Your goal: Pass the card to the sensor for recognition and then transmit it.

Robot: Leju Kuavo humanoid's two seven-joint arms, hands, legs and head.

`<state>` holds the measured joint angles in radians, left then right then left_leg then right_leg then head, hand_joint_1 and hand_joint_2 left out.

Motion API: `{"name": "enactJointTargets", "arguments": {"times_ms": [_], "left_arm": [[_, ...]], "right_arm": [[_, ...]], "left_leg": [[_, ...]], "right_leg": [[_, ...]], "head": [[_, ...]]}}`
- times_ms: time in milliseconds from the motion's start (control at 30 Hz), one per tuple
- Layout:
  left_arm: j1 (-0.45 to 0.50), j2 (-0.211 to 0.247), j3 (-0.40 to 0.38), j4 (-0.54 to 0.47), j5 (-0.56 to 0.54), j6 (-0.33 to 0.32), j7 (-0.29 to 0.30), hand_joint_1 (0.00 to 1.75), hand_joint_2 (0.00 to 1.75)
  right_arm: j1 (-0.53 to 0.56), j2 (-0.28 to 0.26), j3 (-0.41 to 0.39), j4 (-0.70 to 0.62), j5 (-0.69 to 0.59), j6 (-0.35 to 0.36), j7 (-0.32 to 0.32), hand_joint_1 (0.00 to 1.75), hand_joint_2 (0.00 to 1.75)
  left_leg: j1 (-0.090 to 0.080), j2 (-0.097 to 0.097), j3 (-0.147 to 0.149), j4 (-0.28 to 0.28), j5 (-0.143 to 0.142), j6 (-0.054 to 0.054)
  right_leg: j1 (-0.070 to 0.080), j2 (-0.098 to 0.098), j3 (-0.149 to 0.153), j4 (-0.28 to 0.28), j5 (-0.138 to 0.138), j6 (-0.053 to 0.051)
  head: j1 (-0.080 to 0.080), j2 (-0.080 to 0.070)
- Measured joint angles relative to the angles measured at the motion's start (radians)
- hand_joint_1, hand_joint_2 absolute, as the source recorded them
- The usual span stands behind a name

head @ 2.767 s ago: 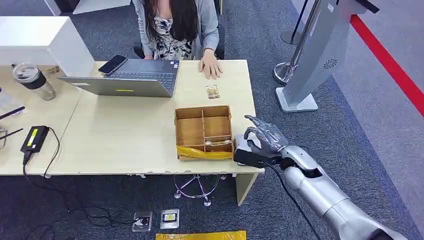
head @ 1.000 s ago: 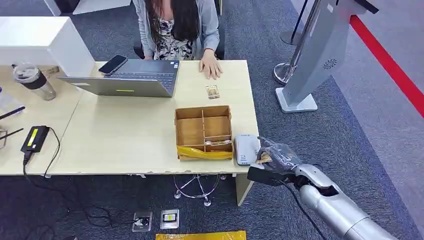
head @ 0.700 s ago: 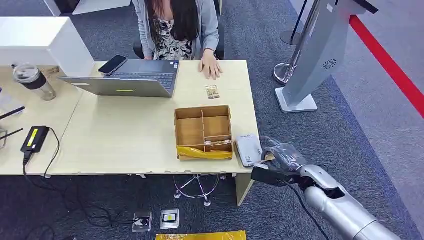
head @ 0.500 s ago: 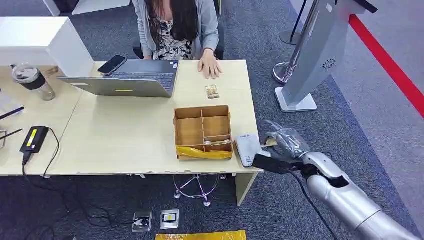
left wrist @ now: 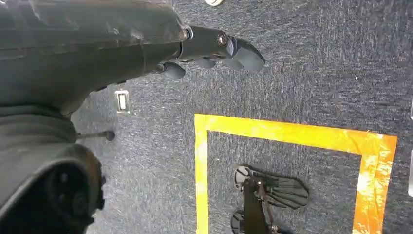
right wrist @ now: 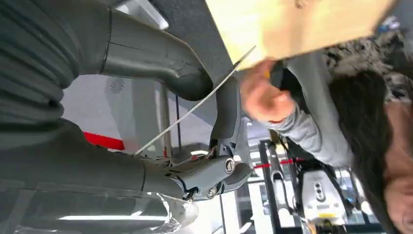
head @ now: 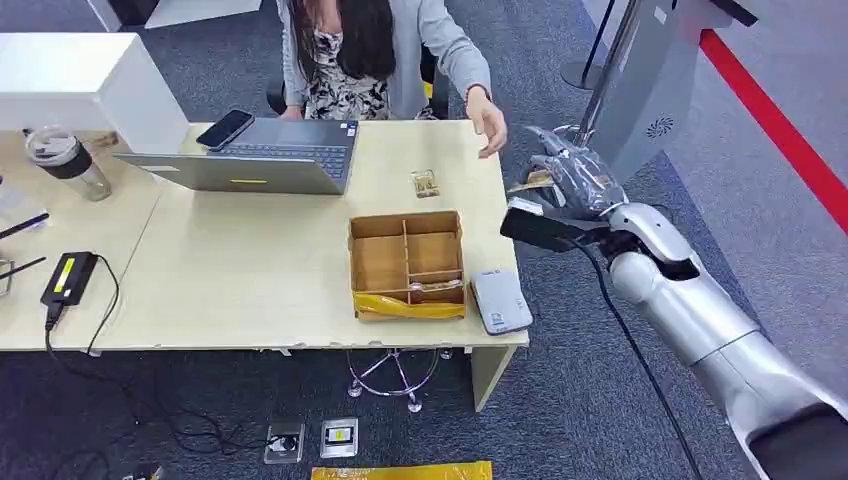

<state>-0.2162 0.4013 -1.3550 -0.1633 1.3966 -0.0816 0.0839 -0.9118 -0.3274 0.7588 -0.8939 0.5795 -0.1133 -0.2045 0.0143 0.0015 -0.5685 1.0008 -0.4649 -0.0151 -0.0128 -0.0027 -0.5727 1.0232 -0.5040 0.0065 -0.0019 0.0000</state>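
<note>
My right hand (head: 567,172) pinches the card (head: 533,180) thumb-to-finger, raised off the counter's (head: 250,270) far right corner. Card edge aims at the person's hand (head: 489,130), just beyond, reaching in. Sensor (head: 501,299) sits well back. Left hand (left wrist: 214,46) hangs, holding nothing.

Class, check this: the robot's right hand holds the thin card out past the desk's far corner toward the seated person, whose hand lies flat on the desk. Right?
Not quite. In the head view the seated person's hand is lifted off the pale wooden desk, reaching toward the thin card. The rest stands: the right hand holds the card out past the desk's far corner.
</note>
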Motion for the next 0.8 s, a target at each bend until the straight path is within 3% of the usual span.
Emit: {"name": "enactJointTargets", "arguments": {"times_ms": [333, 800], "left_arm": [[-0.03, -0.011, -0.012, 0.0, -0.026, -0.004, 0.031, 0.0, 0.0], [-0.067, -0.036, -0.03, -0.001, -0.042, 0.0, 0.053, 0.0, 0.0]], "right_arm": [[-0.135, 0.175, 0.016, 0.184, 0.055, -0.021, 0.008, 1.75, 1.75], [-0.178, 0.362, 0.036, 0.356, 0.108, -0.016, 0.031, 1.75, 1.75]], "left_leg": [[0.0, 0.0, 0.0, 0.0, 0.0, 0.0], [0.0, 0.0, 0.0, 0.0, 0.0, 0.0]], "right_leg": [[0.0, 0.0, 0.0, 0.0, 0.0, 0.0], [0.0, 0.0, 0.0, 0.0, 0.0, 0.0]], "head": [[0.0, 0.0], [0.0, 0.0]]}}
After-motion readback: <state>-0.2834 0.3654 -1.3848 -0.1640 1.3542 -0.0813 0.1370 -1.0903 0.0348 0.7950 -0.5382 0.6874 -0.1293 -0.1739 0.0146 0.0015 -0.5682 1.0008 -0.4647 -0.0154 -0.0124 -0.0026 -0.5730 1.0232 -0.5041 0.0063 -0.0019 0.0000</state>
